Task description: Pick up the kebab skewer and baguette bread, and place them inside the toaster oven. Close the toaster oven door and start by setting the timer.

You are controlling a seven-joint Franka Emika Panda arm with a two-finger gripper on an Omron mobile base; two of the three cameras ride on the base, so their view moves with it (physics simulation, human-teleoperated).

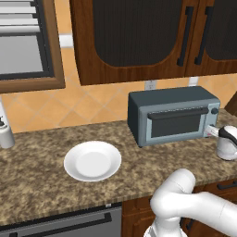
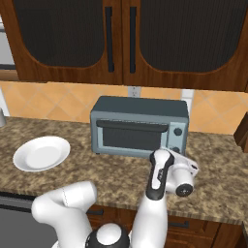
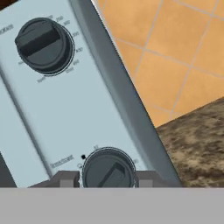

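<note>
Watching my gripper (image 3: 108,178) clamped on the lower knob (image 3: 108,169) of the toaster oven (image 1: 172,113), its door (image 1: 178,121) closed, white plate (image 1: 92,160) left of it.

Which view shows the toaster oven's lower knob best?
The hand view: the lower knob sits large between the gripper fingertips. The right base view shows it small on the toaster oven; in the left base view the hand covers it.
</note>
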